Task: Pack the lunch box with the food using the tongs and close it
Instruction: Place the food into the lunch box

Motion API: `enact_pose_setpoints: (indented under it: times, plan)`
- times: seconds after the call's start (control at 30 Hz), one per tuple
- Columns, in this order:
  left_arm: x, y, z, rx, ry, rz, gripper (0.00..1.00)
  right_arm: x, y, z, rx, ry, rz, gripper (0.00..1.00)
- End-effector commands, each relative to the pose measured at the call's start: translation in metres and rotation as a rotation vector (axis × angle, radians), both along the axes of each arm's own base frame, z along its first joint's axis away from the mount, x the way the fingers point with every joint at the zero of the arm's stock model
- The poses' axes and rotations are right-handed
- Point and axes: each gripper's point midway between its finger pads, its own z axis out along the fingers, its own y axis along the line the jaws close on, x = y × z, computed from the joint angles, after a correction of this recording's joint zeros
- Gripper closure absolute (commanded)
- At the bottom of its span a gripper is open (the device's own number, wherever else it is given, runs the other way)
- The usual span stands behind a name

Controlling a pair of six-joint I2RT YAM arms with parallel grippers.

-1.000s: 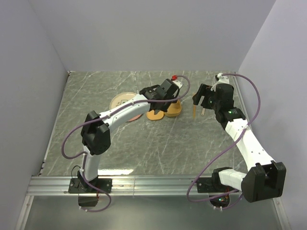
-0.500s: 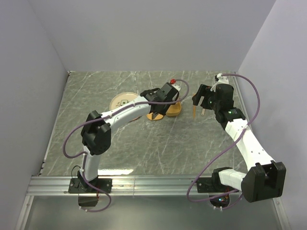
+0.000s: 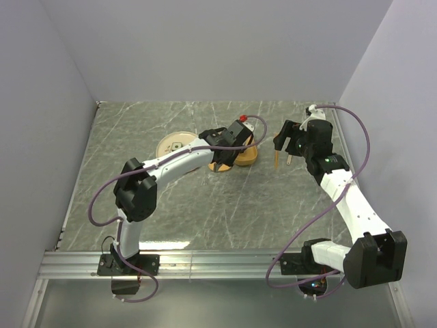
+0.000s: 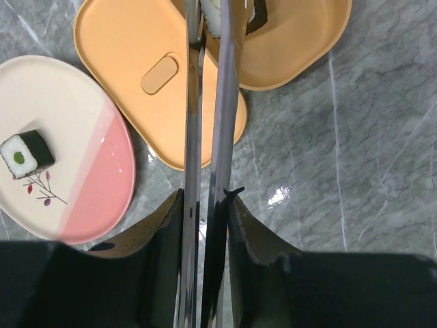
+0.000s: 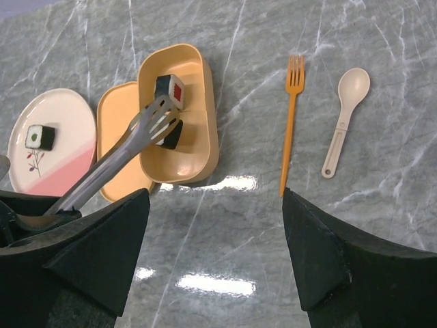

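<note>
Tongs (image 5: 116,171): pinched one sushi piece (image 5: 172,133) over lunch box (image 5: 186,162)
Left gripper (image 4: 205,198): clamped on tongs
Right gripper (image 5: 215,198): stood wide apart, empty

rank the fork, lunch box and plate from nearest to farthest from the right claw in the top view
1. fork, close beside the right claw
2. lunch box, mid-table, to the claw's left
3. plate, farthest left
</note>
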Motion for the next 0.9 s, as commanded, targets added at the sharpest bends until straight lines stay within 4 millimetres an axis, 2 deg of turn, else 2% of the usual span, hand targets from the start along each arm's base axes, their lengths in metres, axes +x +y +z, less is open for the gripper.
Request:
enact_pose_setpoints:
  times: [0.0, 0.2, 0.33, 0.57, 0.87]
  plan:
    - [0.008, 0.006, 0.040, -0.039, -0.083, 0.045, 0.75, 0.002, 0.001, 0.008, 0.016, -0.032, 0.003, 0.15]
    - [0.013, 0.004, 0.039, -0.032, -0.085, 0.054, 0.69, 0.002, -0.001, 0.008, 0.009, -0.032, -0.002, 0.15]
    - [0.014, 0.003, 0.040, -0.033, -0.091, 0.050, 0.57, 0.002, -0.001, 0.009, 0.010, -0.035, 0.000, 0.15]
    - [0.016, -0.004, 0.042, -0.056, -0.094, 0.040, 0.46, 0.003, -0.001, 0.009, 0.011, -0.033, -0.001, 0.15]
    - [0.028, -0.009, 0.065, -0.107, -0.159, 0.057, 0.47, 0.003, -0.001, 0.010, 0.010, -0.036, -0.004, 0.15]
